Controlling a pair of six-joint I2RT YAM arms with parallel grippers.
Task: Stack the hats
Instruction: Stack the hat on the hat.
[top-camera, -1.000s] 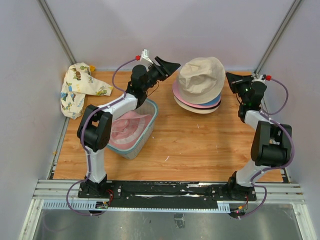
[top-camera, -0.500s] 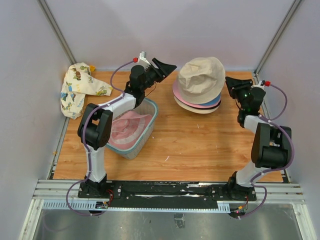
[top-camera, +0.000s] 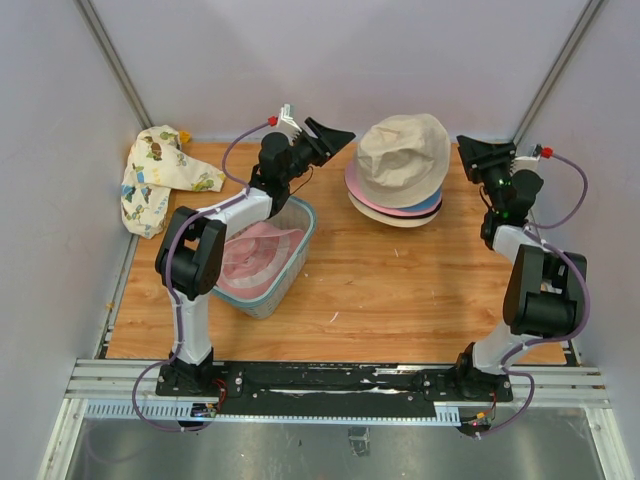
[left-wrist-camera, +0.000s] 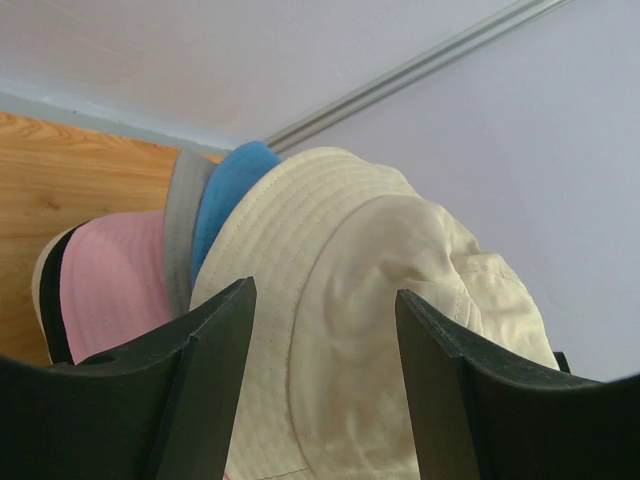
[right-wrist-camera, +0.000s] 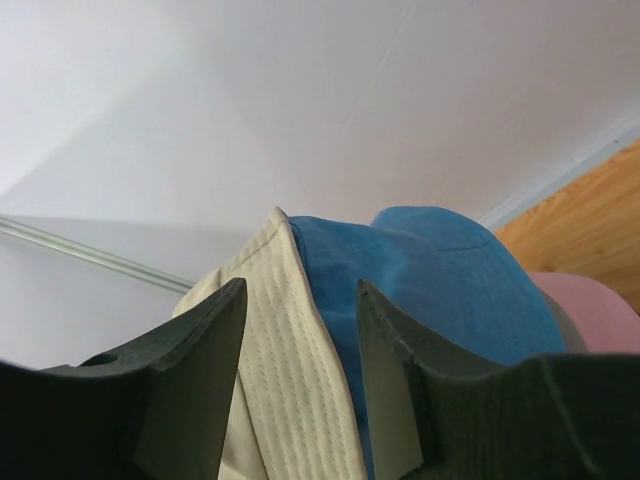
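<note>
The right arm (top-camera: 520, 235) has lifted its jaws a little and drawn them back from the stack of hats (top-camera: 400, 175) since half a second ago, while the left arm (top-camera: 235, 205) has barely shifted. Both pairs of jaws stand apart and hold nothing. The stack sits on the wooden tabletop (top-camera: 400, 290) between the two pairs of jaws, just ahead of each and touching neither. On top is a soft beige hat (left-wrist-camera: 370, 300) with a dented crown and a floppy brim ringed with rows of stitching. Under it a blue brim (left-wrist-camera: 228, 185), a grey brim (left-wrist-camera: 180, 220) and a pink brim (left-wrist-camera: 110, 290) fan out. Below and behind the left jaws, a pink hat (top-camera: 255, 255) lies crumpled in a blue-grey mesh basket (top-camera: 296, 262). A cartoon-print cloth (top-camera: 160, 175) lies bunched farther to their left.
</note>
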